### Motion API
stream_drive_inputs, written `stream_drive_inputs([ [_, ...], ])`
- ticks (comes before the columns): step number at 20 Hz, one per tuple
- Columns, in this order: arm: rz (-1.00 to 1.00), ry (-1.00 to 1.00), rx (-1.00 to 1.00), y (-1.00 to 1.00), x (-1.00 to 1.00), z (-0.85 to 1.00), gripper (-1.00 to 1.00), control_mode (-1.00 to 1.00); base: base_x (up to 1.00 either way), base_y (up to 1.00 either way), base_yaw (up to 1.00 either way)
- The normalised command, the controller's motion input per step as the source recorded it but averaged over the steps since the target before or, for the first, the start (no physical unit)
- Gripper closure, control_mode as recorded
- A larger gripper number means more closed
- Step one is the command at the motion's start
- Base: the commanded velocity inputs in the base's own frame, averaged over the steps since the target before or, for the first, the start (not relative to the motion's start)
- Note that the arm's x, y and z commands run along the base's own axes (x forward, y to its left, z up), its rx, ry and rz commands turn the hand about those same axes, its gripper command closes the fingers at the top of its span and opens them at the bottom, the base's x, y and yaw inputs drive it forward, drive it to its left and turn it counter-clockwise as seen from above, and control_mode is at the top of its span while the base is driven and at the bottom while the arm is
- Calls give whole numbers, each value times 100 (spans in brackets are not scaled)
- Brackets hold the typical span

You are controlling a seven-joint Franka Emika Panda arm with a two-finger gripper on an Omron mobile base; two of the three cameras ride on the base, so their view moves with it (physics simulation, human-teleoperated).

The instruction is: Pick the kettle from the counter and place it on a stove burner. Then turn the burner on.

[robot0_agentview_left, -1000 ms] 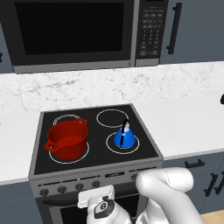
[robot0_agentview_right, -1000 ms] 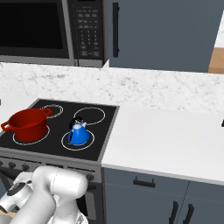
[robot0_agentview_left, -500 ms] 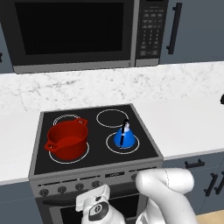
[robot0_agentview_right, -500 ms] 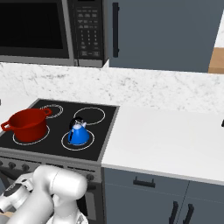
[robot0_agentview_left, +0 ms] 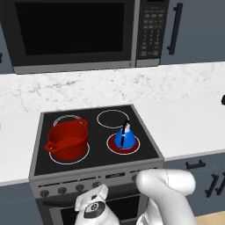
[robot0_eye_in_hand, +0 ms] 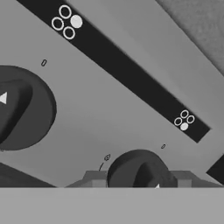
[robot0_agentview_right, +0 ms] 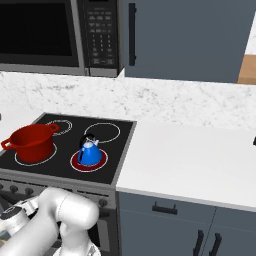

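Observation:
The small blue kettle (robot0_agentview_left: 125,137) (robot0_agentview_right: 90,151) stands upright on the front right stove burner (robot0_agentview_left: 113,145) (robot0_agentview_right: 75,162), whose ring glows red around its base. White counter (robot0_agentview_left: 189,125) (robot0_agentview_right: 195,160) lies to the stove's right. My gripper (robot0_agentview_left: 99,192) (robot0_eye_in_hand: 138,177) is low at the stove's front panel, well below and in front of the kettle. In the hand view its two fingertips (robot0_eye_in_hand: 95,178) sit tight against either side of a dark round stove knob (robot0_eye_in_hand: 139,168), shut on it.
A red two-handled pot (robot0_agentview_left: 67,139) (robot0_agentview_right: 32,142) fills the front left burner. A second knob (robot0_eye_in_hand: 24,107) sits beside the gripped one, under a black strip with burner marks (robot0_eye_in_hand: 118,70). A microwave (robot0_agentview_left: 70,33) hangs above the stove. My white arm (robot0_agentview_left: 169,193) crosses the oven front.
My hand has edged slightly left along the stove's front panel. The kettle and pot have not moved.

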Motion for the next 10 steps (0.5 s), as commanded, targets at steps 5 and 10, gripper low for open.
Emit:
stream_drive_inputs([
  [5, 0, 20, -47, 62, 25, -21, 100, -100, 0, 0, 0],
  [10, 3, 15, -49, 59, 9, -26, 100, -100, 0, 0, 0],
])
